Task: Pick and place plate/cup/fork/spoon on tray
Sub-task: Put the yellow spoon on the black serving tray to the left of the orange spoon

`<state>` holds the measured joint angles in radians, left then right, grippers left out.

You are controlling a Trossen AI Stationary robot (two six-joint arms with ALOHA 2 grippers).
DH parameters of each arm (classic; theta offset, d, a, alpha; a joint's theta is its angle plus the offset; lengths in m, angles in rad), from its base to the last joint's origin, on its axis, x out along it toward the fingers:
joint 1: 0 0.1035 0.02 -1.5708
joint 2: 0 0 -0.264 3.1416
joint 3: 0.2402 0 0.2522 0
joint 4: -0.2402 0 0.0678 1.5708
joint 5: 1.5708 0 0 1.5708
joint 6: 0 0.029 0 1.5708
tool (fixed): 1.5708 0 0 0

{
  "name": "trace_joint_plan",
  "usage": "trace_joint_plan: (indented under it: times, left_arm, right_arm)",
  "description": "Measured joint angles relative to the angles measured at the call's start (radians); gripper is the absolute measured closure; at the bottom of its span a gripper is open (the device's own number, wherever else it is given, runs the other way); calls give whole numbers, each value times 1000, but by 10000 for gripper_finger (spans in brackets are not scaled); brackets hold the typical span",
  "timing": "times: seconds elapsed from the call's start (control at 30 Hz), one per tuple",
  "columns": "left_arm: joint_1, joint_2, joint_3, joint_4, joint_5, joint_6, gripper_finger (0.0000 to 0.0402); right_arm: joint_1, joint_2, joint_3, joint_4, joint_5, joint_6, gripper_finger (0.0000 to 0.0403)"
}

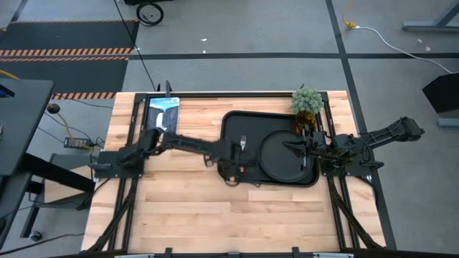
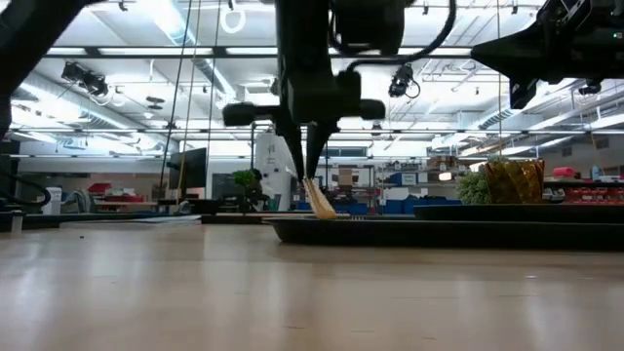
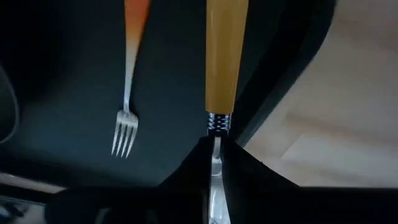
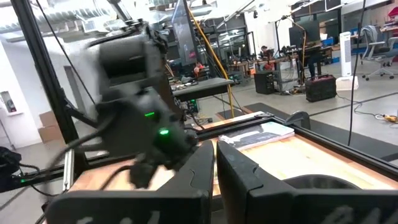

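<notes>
The black tray (image 1: 237,122) lies on the table's right half. On it are the round black plate (image 1: 276,163) and the orange-handled fork (image 1: 243,143), which also shows in the left wrist view (image 3: 127,118). My left gripper (image 3: 214,163) is over the tray's left part (image 1: 231,158) and is shut on the spoon (image 3: 226,56). My right gripper (image 1: 295,148) is shut and empty above the plate. The amber cup (image 2: 513,180) stands by the green plant (image 1: 307,100) at the tray's far right corner. My left gripper pinches the spoon's metal neck (image 3: 216,132), just behind the orange-yellow handle, between its two fingers. The fingers hide the bowl. They point down, and the spoon runs on along them. The handle (image 2: 318,200) slants down below the fingertips, and its free end dips behind the tray's rim (image 2: 439,232).
A book or flat packet (image 1: 162,113) lies at the table's far left. Bare wood lies on the near side and to the left of the tray. The tray's left edge (image 3: 280,81) runs close beside the spoon's handle.
</notes>
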<state>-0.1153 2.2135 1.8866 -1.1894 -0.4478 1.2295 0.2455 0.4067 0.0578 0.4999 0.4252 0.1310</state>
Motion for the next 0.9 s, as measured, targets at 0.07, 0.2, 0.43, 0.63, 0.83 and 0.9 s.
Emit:
trace_joint_plan:
  times: [0.07, 0.2, 0.43, 0.63, 0.83, 0.9]
  left_arm:
    - [29, 0, 0, 13, -4, 107, 377]
    - [73, 0, 0, 45, 5, 248, 377]
    - [151, -1, 0, 127, 204, 369, 377]
    - [185, 23, 1, 144, 282, 403, 377]
    - [186, 59, 1, 194, 285, 491, 376]
    - [185, 68, 2, 220, 285, 492, 374]
  right_arm:
    - [0, 0, 0, 0, 0, 0, 376]
    - [0, 0, 0, 0, 0, 0, 376]
    - [0, 0, 0, 0, 0, 0, 376]
    - [0, 0, 0, 0, 0, 0, 376]
    - [0, 0, 0, 0, 0, 0, 376]
    - [0, 0, 0, 0, 0, 0, 376]
